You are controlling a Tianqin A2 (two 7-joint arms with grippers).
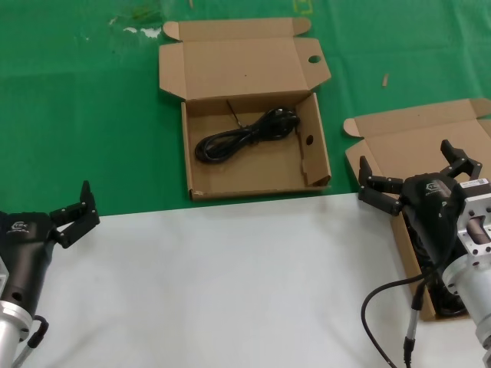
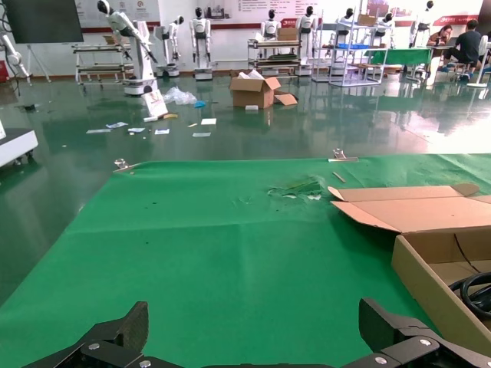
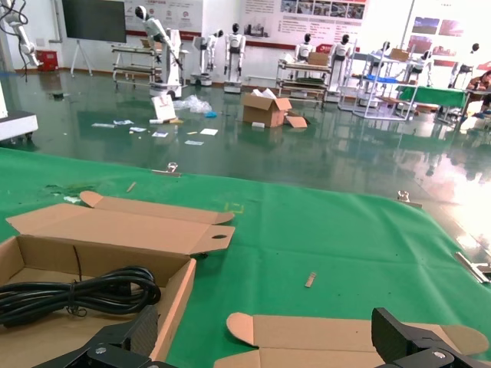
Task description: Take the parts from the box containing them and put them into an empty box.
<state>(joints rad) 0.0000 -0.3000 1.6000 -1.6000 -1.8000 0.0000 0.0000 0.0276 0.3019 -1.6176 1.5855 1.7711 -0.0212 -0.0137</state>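
The holed box (image 1: 317, 165) lies open at the middle back with one black cord bundle (image 1: 245, 134) inside. It also shows in the right wrist view (image 3: 176, 299) with the cord (image 3: 77, 295), and in the left wrist view (image 2: 430, 284) with the cord (image 2: 476, 291). The box without holes (image 1: 399, 142) lies open at the right. My right gripper (image 1: 414, 165) hovers over it, open and empty, and hides most of its inside. Dark cords (image 1: 451, 305) show partly under the arm. My left gripper (image 1: 70, 203) is open and empty at the near left.
A green cloth (image 1: 84, 115) covers the far half of the table and a white sheet (image 1: 230, 284) the near half. My thick black cable (image 1: 376, 307) loops over the white sheet by the right arm. Small scraps (image 1: 142, 27) lie at the far edge.
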